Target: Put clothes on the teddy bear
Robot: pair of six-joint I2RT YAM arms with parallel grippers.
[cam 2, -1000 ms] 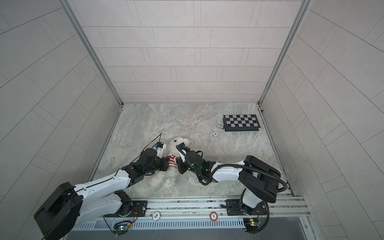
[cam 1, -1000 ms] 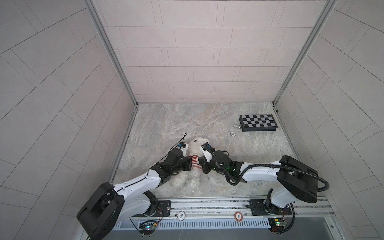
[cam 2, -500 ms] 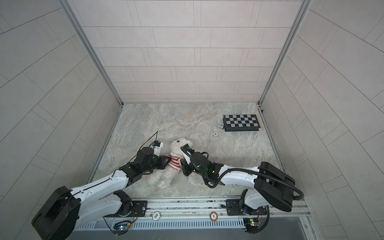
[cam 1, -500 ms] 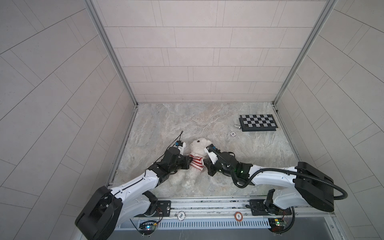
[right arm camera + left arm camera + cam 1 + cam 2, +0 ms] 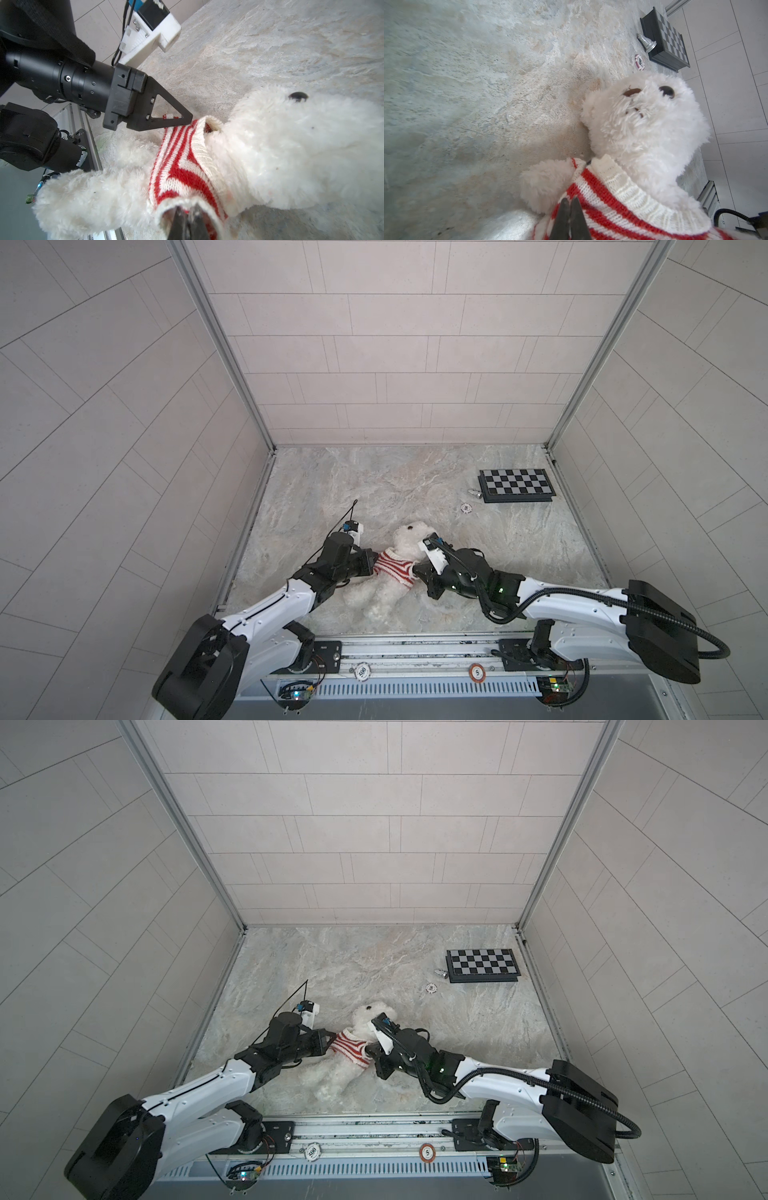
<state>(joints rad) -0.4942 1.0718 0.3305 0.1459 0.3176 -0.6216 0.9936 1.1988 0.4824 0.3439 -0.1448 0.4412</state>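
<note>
The teddy bear (image 5: 409, 537) lies at lower centre in both top views, head uppermost, between my grippers. Its striped sweater (image 5: 392, 568) wraps the chest. My left gripper (image 5: 375, 565) is pinched tight on the sweater's left edge, my right gripper (image 5: 417, 571) on its right edge.

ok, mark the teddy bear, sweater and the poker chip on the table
teddy bear (image 5: 629, 126): left wrist view, face fur.
sweater (image 5: 180, 170): right wrist view, striped knit body.
poker chip (image 5: 466, 508): in a top view, its centre.
</note>
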